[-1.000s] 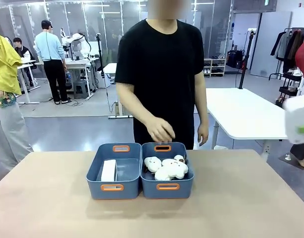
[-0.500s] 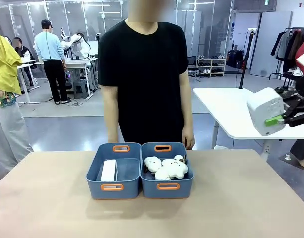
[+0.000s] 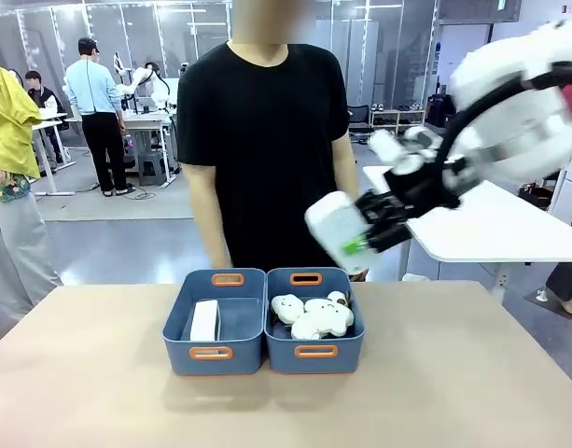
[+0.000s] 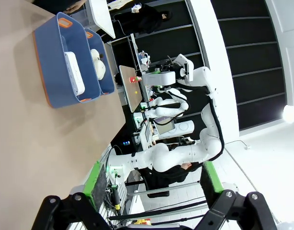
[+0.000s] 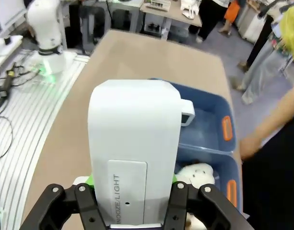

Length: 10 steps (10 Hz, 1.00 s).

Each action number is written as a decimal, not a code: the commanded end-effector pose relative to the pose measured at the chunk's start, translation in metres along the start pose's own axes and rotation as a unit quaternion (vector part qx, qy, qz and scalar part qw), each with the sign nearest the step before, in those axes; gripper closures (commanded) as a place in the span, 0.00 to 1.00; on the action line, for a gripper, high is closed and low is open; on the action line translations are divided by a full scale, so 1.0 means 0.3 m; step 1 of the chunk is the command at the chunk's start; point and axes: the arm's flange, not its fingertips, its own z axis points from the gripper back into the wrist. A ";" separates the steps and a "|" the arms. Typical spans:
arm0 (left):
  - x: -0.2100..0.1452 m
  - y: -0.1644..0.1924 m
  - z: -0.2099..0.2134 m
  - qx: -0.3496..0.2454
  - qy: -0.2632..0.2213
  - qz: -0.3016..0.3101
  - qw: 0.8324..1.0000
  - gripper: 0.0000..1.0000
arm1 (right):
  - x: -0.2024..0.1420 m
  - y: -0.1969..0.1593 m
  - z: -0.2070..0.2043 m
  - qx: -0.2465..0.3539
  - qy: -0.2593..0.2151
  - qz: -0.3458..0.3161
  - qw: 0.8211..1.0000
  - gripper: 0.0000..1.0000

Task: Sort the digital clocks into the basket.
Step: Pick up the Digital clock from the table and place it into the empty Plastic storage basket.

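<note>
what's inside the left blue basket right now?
One white digital clock lies in the left basket. Its underside and the floor beneath it are hidden. The plush toys sit in the right basket.

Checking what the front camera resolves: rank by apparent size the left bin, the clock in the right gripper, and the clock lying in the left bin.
1. Left bin, clearly largest.
2. Held clock, in the right gripper; it is blurred and its nearness is unsure.
3. Clock in bin, smallest-looking.
</note>
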 end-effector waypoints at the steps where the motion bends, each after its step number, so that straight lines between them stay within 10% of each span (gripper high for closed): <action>1: 0.006 -0.009 0.000 0.007 -0.003 -0.002 1.000 0.00 | 0.037 -0.106 -0.126 0.027 0.025 -0.038 0.999 1.00; 5: 0.006 -0.009 0.000 0.007 -0.003 -0.002 1.000 0.00 | 0.018 -0.249 -0.509 0.019 0.080 -0.077 0.994 1.00; 10: 0.006 -0.009 0.000 0.007 -0.003 -0.002 1.000 0.00 | -0.019 -0.261 -0.609 0.024 0.082 -0.060 0.995 1.00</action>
